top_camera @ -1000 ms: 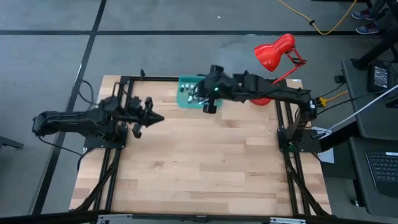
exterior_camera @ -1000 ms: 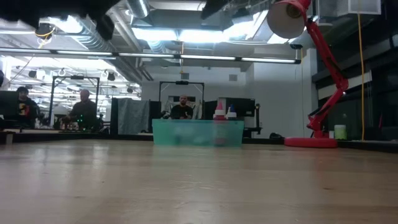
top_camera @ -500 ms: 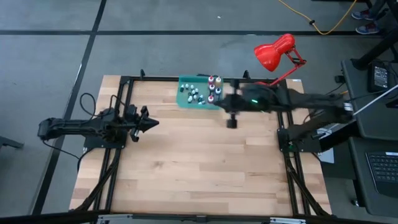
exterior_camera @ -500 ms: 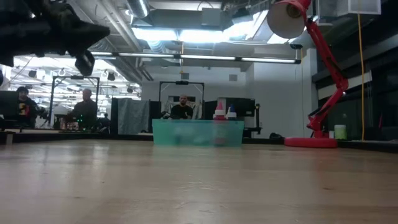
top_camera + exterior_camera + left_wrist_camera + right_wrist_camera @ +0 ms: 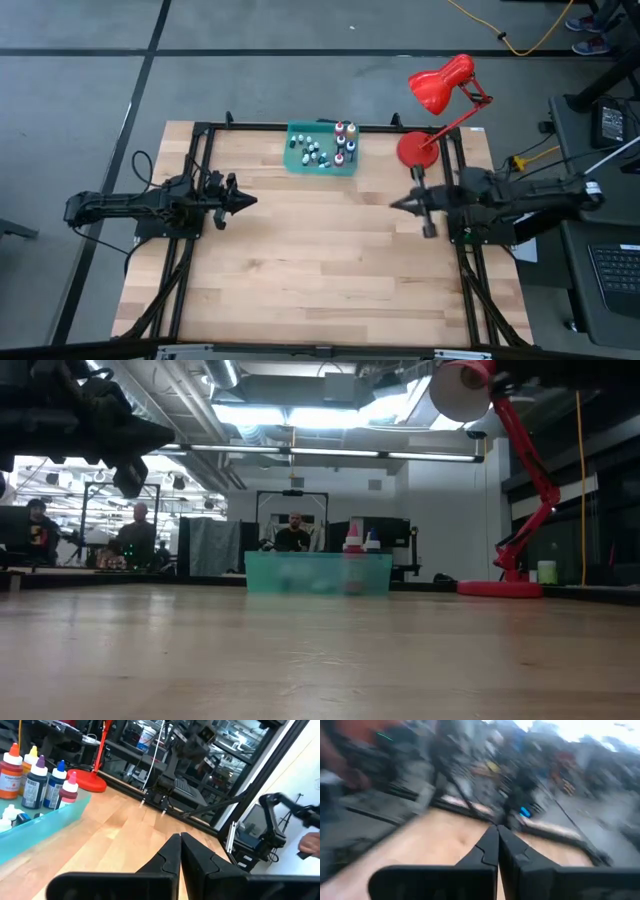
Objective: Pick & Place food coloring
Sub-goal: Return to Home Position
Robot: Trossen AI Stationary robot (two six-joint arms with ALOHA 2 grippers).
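Note:
The food coloring bottles stand in a teal tray at the table's far edge; several taller ones with coloured bodies rise above its wall, smaller pale ones lie beside them. In the low view the tray sits on the far tabletop. My left gripper hovers shut at the table's left side, pointing level toward the right. My right gripper hovers shut at the right side, pointing level toward the left. Both are empty and well away from the tray.
A red desk lamp stands with its round base on the table's far right corner. Black frame rails run along the left and right sides. Bare wooden tabletop lies between the two grippers.
My right gripper has drawn back from over the tray toward the table's right edge and near side, sinking and tipping to level, fingers shut and empty. My left gripper has sunk a little and drawn slightly toward the left. The bottles stay in the tray.

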